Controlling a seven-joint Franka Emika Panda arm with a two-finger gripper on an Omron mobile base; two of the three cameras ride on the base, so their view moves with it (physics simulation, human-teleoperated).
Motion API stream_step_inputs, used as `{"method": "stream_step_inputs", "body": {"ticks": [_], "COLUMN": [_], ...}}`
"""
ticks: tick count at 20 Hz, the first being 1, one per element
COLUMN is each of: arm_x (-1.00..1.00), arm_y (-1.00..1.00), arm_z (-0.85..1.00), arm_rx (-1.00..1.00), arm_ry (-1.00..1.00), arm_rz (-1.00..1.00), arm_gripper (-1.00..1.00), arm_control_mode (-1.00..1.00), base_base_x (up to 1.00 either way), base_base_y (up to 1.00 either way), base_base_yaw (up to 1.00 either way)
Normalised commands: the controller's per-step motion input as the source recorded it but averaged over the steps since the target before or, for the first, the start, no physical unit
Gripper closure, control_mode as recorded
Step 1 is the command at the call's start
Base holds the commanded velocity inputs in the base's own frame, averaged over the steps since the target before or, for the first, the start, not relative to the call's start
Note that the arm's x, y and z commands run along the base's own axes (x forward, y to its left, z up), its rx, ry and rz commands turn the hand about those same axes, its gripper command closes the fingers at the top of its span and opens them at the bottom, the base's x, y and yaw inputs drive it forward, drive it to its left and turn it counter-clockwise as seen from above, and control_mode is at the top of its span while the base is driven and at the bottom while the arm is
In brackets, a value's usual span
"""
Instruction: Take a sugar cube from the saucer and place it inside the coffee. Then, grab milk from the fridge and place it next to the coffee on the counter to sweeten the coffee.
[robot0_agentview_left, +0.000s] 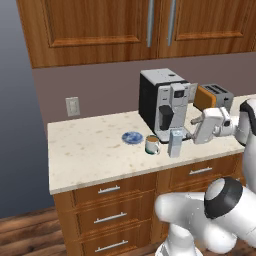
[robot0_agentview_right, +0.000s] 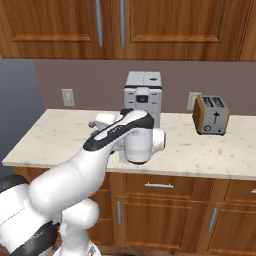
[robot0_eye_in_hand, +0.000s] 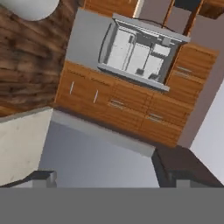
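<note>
1. One coffee machine (robot0_agentview_left: 164, 102) stands just behind the coffee (robot0_agentview_left: 151, 144) and milk (robot0_agentview_left: 175, 142); one toaster (robot0_agentview_left: 214, 97) sits to the far right.
2. One saucer (robot0_agentview_left: 132, 137) lies left of the coffee on the counter (robot0_agentview_left: 85, 155).
3. One gripper (robot0_agentview_left: 189, 129) is beside the milk's top; whether its jaws grip the carton, I cannot tell.
4. One fridge (robot0_eye_in_hand: 139, 54) stands open.

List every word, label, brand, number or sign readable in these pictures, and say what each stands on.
None can be read.
Milk carton: plain pale faces, no print legible.
Coffee machine: pale grey front, any marks too blurred to read.
Toaster: a small dark lever mark, no text.
Mug: no lettering visible.
</note>
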Motion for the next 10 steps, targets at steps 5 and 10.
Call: {"method": "stream_step_inputs", "body": {"ticks": [5, 10], "arm_x": [-0.5, -0.48], "arm_y": [1.0, 0.96], "arm_z": [0.84, 0.52], "arm_rx": [-0.4, -0.55], "arm_ry": [-0.78, -0.77], "arm_rz": [0.0, 0.04], "arm_gripper": [-1.0, -1.0], "arm_control_mode": [-1.0, -1.0], "base_base_x": [0.0, 0.0], "base_base_y": [0.0, 0.0], "base_base_yaw": [0.0, 0.0]}}
